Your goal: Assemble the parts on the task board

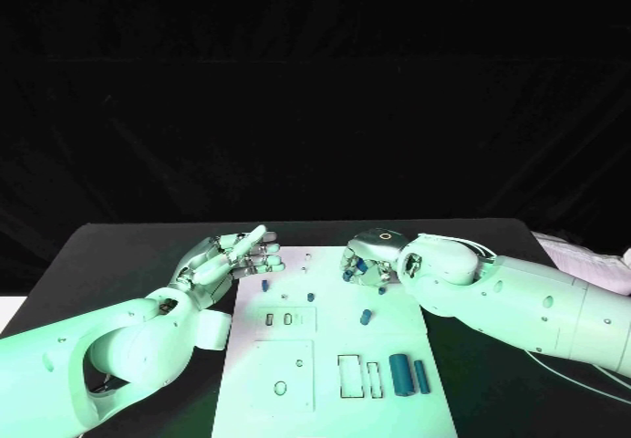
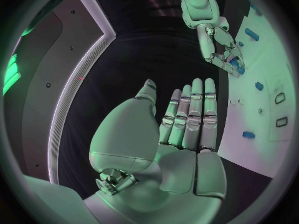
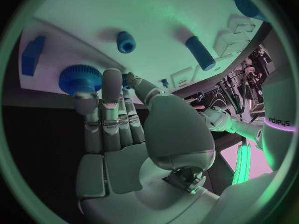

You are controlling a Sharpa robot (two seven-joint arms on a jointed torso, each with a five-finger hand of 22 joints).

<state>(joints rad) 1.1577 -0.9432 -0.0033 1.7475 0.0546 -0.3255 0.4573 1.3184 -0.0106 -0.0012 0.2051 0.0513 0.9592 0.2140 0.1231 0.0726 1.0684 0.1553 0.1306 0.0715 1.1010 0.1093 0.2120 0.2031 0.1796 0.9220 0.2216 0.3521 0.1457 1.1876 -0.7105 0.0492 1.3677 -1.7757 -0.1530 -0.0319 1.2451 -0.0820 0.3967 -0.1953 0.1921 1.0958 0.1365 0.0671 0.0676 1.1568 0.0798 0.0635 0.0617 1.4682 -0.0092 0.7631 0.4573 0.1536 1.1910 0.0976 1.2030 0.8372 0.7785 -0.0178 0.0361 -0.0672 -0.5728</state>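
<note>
Plainly, the black tabletop (image 1: 118, 246) carried the white board (image 1: 329, 365) at its middle, and both arms reached to the board's far end. The right hand (image 1: 368, 258) hung over the far edge, fingers pointing down, its fingertips (image 3: 82, 97) at a blue gear (image 3: 79, 77) standing there; the right wrist view showed them touching or just beside its toothed rim, but whether it was truly gripped I could not tell. The left hand (image 1: 234, 257) hovered beside the board's far left corner with fingers straight and together, flat and holding nothing.

Two blue cylinders (image 1: 408, 374) lay side by side near the board's near right corner, next to empty rectangular slots (image 1: 350, 376). A shorter blue peg (image 1: 366, 317) lay loose at mid-board, and smaller blue pegs (image 1: 310, 297) stood or lay toward the far left.

My judgement was that the step in hand was seating or turning the gear at the far edge, with most of the assembly yet to do. The next move would call for the right fingers to close firmly round the gear's rim and settle it squarely, while the left hand kept clear or steadied the board.
</note>
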